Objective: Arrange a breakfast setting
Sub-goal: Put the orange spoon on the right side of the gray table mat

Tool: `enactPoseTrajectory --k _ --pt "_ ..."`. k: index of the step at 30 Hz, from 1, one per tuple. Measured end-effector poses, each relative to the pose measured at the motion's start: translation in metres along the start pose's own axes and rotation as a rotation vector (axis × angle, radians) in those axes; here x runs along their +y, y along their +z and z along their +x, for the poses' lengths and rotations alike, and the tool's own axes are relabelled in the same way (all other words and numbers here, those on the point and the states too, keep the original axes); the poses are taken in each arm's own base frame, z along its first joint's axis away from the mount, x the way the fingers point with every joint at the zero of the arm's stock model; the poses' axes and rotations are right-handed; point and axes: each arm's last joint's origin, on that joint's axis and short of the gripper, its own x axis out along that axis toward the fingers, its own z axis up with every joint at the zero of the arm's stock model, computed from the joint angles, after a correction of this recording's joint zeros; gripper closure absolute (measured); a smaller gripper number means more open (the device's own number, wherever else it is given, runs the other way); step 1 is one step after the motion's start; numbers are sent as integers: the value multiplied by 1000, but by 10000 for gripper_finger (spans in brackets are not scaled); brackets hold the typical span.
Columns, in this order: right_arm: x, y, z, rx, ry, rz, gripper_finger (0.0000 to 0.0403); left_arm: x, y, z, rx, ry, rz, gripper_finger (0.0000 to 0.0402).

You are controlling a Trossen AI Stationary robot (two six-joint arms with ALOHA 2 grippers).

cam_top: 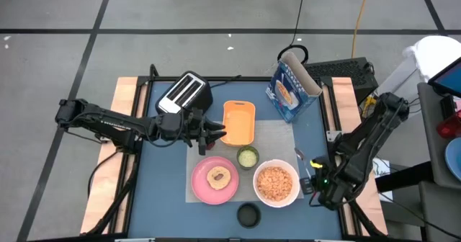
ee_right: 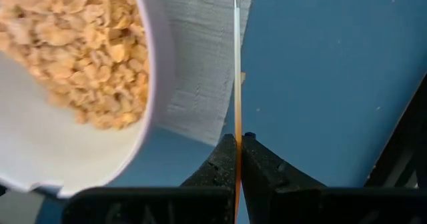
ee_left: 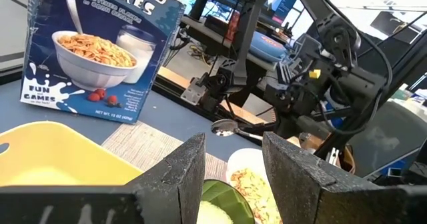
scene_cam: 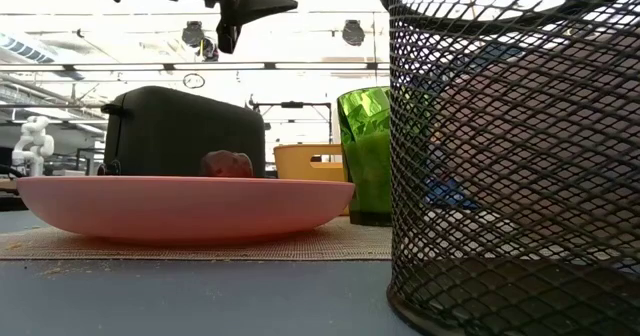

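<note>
The right hand (ee_right: 237, 159) sits low at the near right of the blue tabletop (cam_top: 166, 177), fingers pressed together on the thin handle of the red-handled spoon (ee_right: 237, 64), which runs forward along the edge of the woven grey placemat (ee_right: 200, 71). The spoon's bowl end (ee_left: 225, 127) lies just beside the white bowl full of cereal flakes (cam_top: 276, 183). The step in hand looks like setting the spoon beside that bowl: keep it flat and parallel to the mat's edge, and let go only once it rests fully on the tabletop, clear of the bowl's rim.

The left hand (cam_top: 215, 135) hovers above the mat, empty, its fingers partly apart, just beside the orange rectangular tray (cam_top: 238, 122). The pink round plate (cam_top: 215, 180) carries a bagel (cam_top: 218, 176); a small dark-red lump (scene_cam: 228, 163) seen over the plate's rim may be the fruit, though the low view leaves this uncertain. The blue cereal box (cam_top: 292, 89) stands at the far right, and the black-and-silver toaster (cam_top: 184, 92) at the far left.

Open tabletop lies to the right of the bowl, but the table's right edge and the arm's base are near, so the withdrawal is best made straight up. A black mesh cup (cam_top: 248, 214) stands near the front edge.
</note>
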Motion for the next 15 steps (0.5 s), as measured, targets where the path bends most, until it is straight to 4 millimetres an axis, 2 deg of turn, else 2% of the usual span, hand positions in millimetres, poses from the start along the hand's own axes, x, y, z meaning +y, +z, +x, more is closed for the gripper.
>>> enactPoseTrajectory --k 15 --pt "14 -12 34 -77 -86 11 403 0 0 0 0 -1 -15 247"
